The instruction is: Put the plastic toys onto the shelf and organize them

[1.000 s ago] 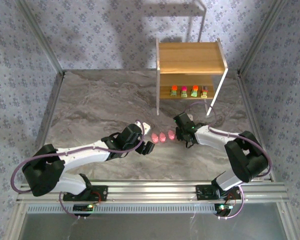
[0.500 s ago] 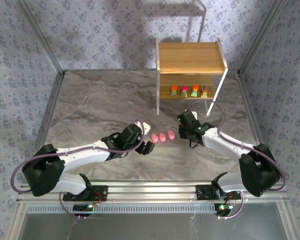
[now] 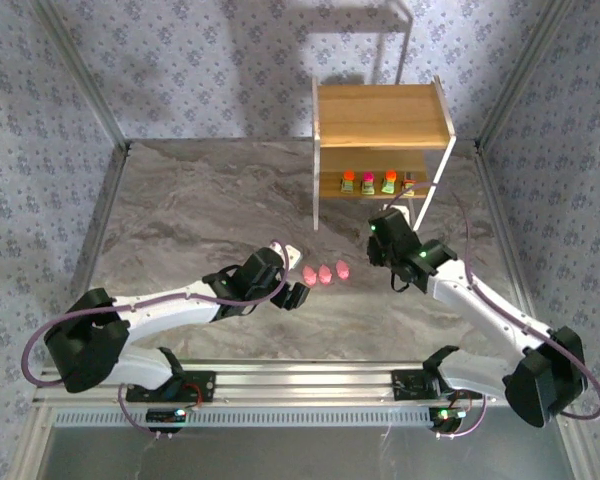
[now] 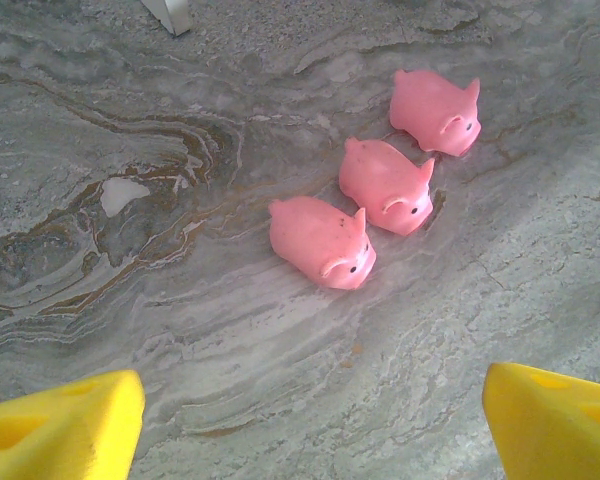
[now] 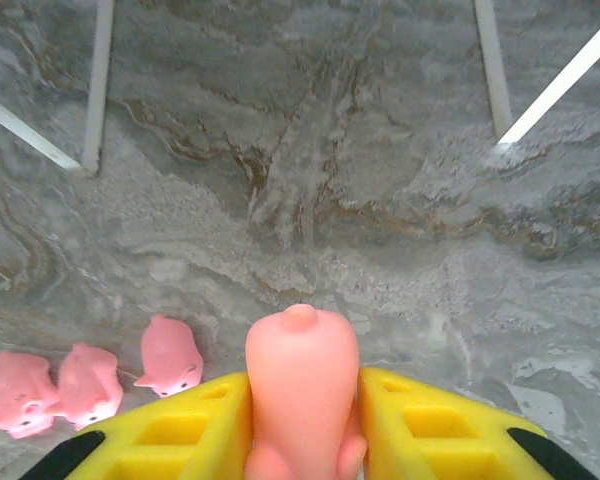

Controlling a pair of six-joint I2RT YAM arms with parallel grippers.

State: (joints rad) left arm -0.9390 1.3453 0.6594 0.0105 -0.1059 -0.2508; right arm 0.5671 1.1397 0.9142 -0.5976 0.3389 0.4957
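The shelf (image 3: 382, 115) stands at the back of the counter, a little right of the middle, with a stand (image 3: 385, 12) behind it. Four blocks (image 3: 368, 182) sit side by side on its lower board. Before the shelf's left end, three pigs (image 3: 325, 272) lie close together in a row on the counter. The left claw (image 4: 310, 425) is just left of the row, nothing between its fingers. The right claw (image 5: 302, 440) is right of the row, before the shelf, with a fourth pig (image 5: 300, 365) between its fingers.
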